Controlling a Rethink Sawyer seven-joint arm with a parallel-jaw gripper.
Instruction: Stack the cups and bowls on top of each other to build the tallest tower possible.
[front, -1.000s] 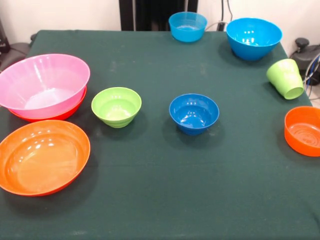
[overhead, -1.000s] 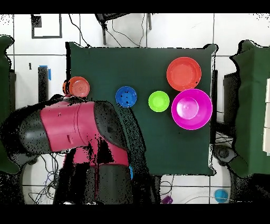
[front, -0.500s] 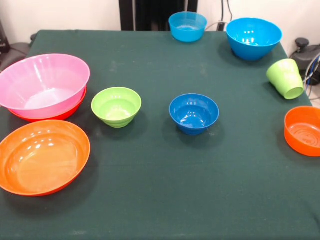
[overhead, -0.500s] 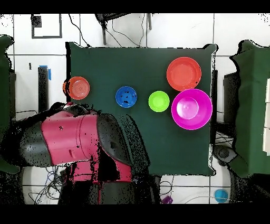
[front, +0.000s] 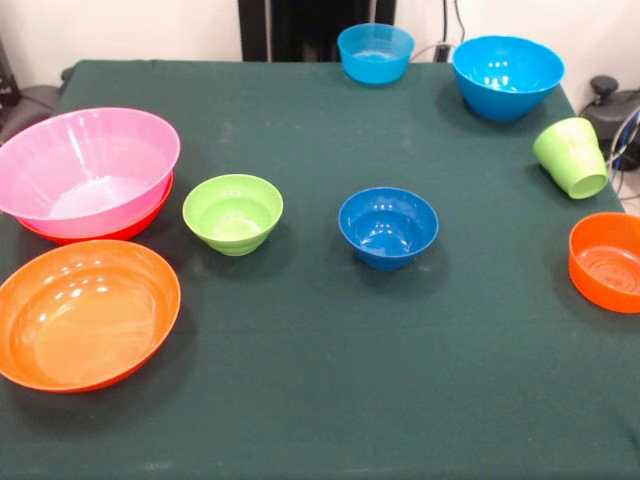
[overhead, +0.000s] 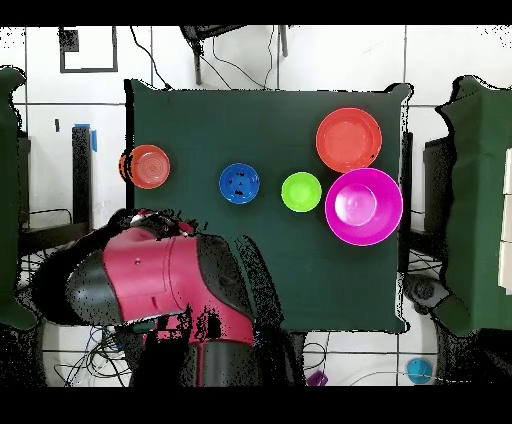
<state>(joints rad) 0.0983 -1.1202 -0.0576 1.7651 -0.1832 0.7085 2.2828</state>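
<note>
A green table (front: 320, 400) holds loose bowls and 1 pink bowl (front: 85, 170) nested in an orange bowl (front: 120, 232) at front-left, while the robot arm (overhead: 160, 290) is drawn back, its gripper open and empty.

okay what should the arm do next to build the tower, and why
Probably reach for the small lime green bowl and set it in the big pink bowl, already nested in a wide orange bowl. It stands loose right beside that stack.
</note>
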